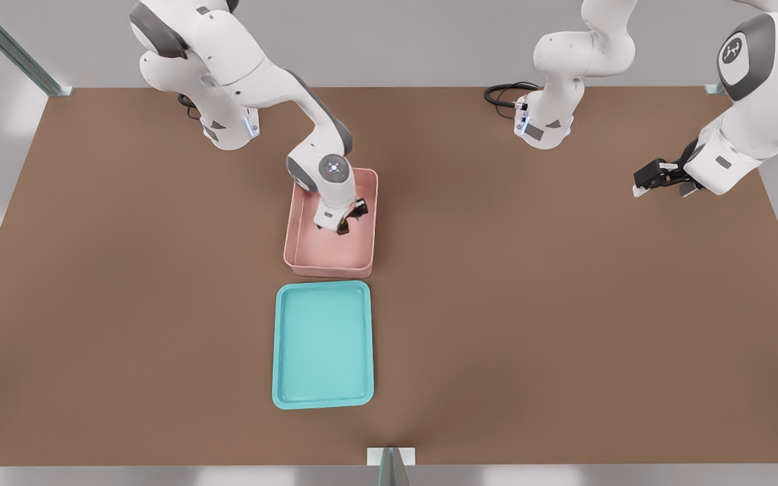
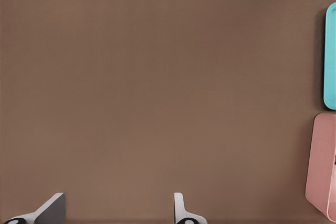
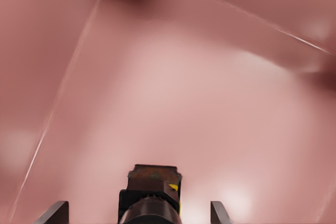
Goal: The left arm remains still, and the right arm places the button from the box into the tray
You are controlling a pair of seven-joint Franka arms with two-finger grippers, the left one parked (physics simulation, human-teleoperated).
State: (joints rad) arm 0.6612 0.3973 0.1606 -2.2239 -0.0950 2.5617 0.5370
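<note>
The pink box stands at the table's middle, with the teal tray just in front of it, nearer the camera. My right arm reaches down into the box, and its gripper sits low inside, toward the front view's right wall. In the right wrist view the gripper is open. Its fingertips stand well apart on either side of the button, a dark block with a bit of yellow showing, resting on the box floor. Neither finger touches the button.
The tray holds nothing. The box edge and tray edge also show in the left wrist view. The parked arm hangs over the table's far right. Arm bases and a black cable sit along the back edge.
</note>
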